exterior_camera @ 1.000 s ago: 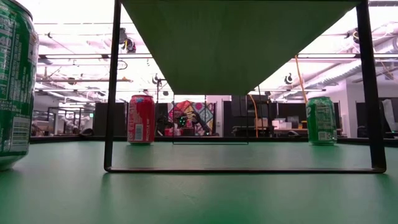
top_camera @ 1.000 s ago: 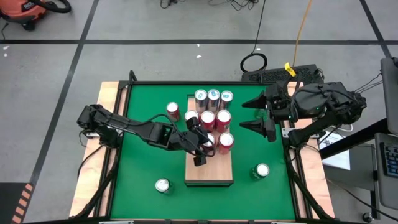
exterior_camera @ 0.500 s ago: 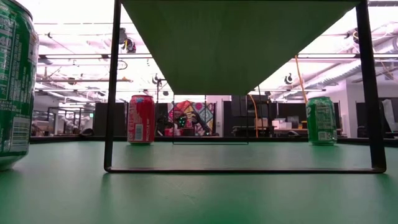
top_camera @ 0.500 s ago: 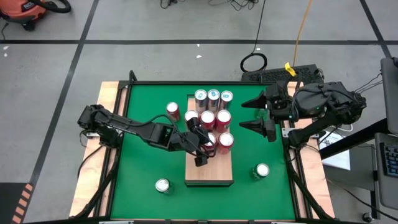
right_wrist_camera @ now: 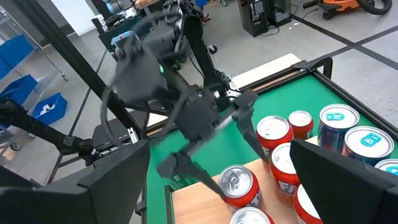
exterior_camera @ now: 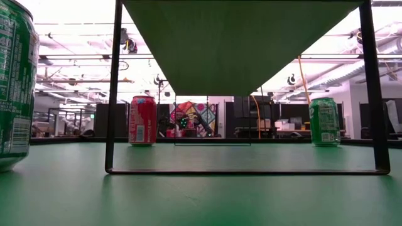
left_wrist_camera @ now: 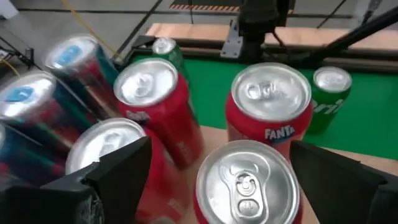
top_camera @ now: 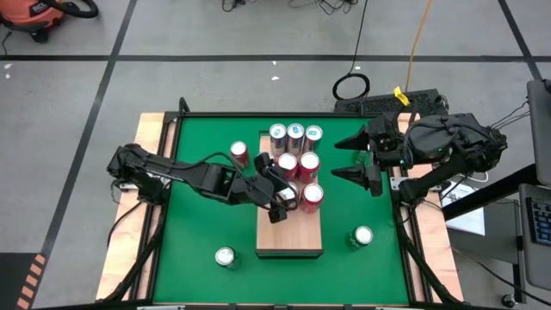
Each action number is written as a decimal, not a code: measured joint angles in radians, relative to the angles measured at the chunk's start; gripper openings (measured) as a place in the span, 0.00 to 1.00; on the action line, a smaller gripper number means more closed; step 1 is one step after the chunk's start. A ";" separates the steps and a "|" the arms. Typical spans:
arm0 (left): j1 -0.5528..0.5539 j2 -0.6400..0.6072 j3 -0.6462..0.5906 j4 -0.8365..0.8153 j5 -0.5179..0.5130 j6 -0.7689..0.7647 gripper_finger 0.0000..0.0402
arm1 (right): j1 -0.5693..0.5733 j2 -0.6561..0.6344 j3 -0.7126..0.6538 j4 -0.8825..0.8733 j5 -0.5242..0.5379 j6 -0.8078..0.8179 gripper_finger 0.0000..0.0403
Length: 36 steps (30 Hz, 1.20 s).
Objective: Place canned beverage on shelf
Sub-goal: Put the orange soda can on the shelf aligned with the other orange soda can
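1. Pale grained wood shelf (top_camera: 290, 234) under left gripper (top_camera: 282, 200), jaws spread, nothing held.
2. Glossy red cylindrical can (top_camera: 312, 196) upright on shelf just beside it.
3. Right gripper (top_camera: 355, 158) open, well apart.

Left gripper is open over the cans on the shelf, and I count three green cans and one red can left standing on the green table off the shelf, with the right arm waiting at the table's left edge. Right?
Not quite: the high view shows the right gripper waiting at the table's right edge. The rest holds: the left gripper is open over the cans on the shelf, with three green cans and one red can off it.

Roughly ten cans (top_camera: 312, 195), one shelf (top_camera: 290, 238).
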 joint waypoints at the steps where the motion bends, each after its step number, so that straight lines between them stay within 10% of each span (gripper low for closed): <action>1: 0.000 -0.005 0.013 -0.005 0.000 -0.001 0.93 | 0.000 0.000 0.000 0.000 0.000 0.000 0.94; 18: -0.077 -0.166 0.065 -0.452 0.079 -0.290 0.87 | 0.000 0.000 0.000 0.000 0.000 0.008 0.94; 36: -0.083 -0.167 -0.160 -0.282 0.186 -0.351 0.59 | 0.000 0.000 0.000 -0.005 -0.001 0.030 0.94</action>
